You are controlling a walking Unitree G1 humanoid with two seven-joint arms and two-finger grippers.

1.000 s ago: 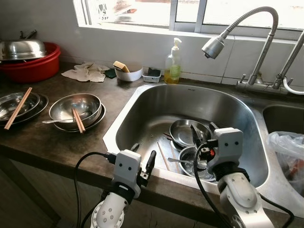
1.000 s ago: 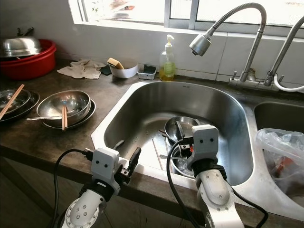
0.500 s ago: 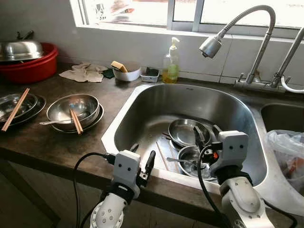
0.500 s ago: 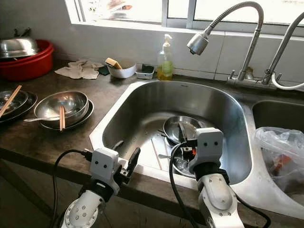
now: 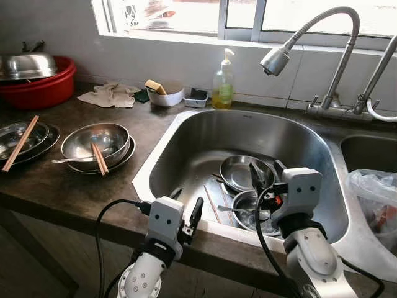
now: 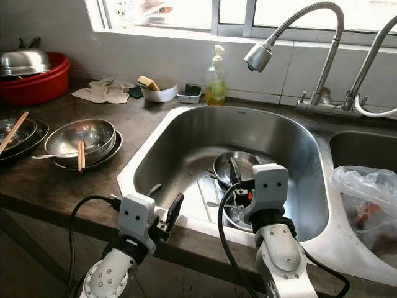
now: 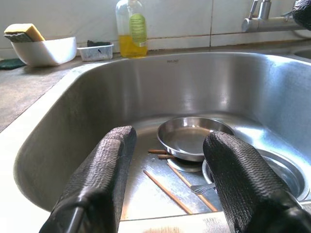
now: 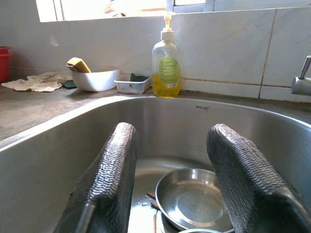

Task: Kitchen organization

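Head views: steel sink (image 5: pixel 186 139) set in dark counter (image 5: pixel 56 186). In basin: two steel bowls (image 5: pixel 243 172), chopsticks (image 5: pixel 213 203), a fork (image 5: pixel 239 211). L gripper (image 5: pixel 186 208) at sink's near rim, fingers apart, holding nothing. R gripper (image 5: pixel 265 174) above the bowls, fingers apart, empty. Counter, robot's left: stacked bowls w/ chopsticks (image 5: pixel 96 144), plates w/ chopstick (image 5: pixel 22 138), red basin w/ steel lid (image 5: pixel 37 77), cloth (image 5: pixel 111 94), white bowl w/ sponge (image 5: pixel 164 94), soap bottle (image 5: pixel 224 84). Faucet (image 5: pixel 322 43) over sink; plastic bag (image 5: pixel 375 198) far right.

L wrist view: fingers (image 7: pixel 104 174) wide open, bowl (image 7: pixel 194 137) and chopsticks in basin beyond them.

R wrist view: fingers (image 8: pixel 109 179) wide open, nothing held; bowl (image 8: pixel 194 201) below, soap bottle (image 8: pixel 166 65) on ledge behind.
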